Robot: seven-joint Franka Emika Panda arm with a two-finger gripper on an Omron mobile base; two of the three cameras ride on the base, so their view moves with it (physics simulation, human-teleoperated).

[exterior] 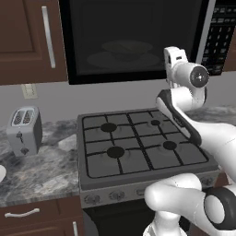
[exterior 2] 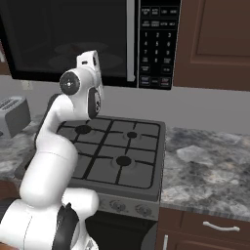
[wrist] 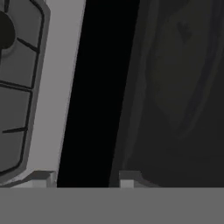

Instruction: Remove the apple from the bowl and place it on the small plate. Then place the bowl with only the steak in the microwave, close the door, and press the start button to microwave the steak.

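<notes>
The keypad (exterior 2: 155,44) right of the door (exterior: 133,39) carries small white markings, too fine to read. The door is shut; through its dark window the bowl (exterior: 126,48) shows dimly on the round tray (exterior: 122,60) inside, its contents too dark to make out. In the hand view the fingers (wrist: 83,179) stand partly apart with nothing between them, close against the door's black frame, the stove (exterior: 138,145) grate off to one side. Beyond the stove, the grey countertop (exterior 2: 205,166) lies bare, with a toaster (exterior: 24,130) on the far side.
</notes>
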